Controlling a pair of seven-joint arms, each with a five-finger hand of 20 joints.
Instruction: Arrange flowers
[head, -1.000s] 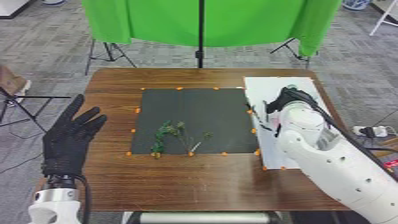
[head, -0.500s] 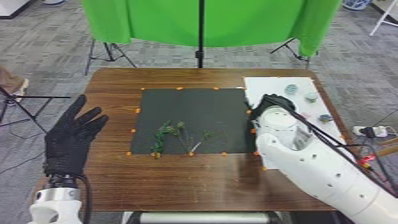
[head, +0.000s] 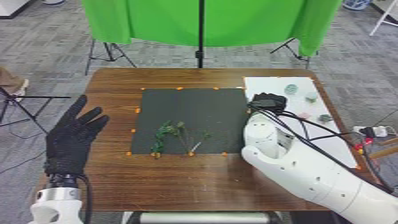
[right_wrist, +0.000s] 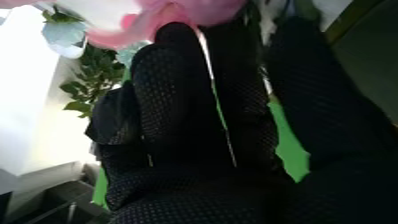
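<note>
Three green sprigs (head: 163, 135) are lying on one black mat (head: 191, 110), four small blooms (head: 290, 89) are sitting on one white sheet (head: 266, 85); one table (head: 178, 185) is carrying both.

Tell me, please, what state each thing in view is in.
Left hand: open, raised
Right hand: near the mat's right edge
Pink flower: in bloom, close by the right hand
Leafy green sprig: lying on the mat
Black mat: flat
Green curtain: hanging

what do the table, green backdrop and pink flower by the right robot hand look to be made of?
Table: wood or laminate, slight sheen; brown, streaky grain.
Green backdrop: probably cloth, matte; hangs in folds.
Pink flower: fabric or real petals, can't tell; thin, curling edges.
</note>
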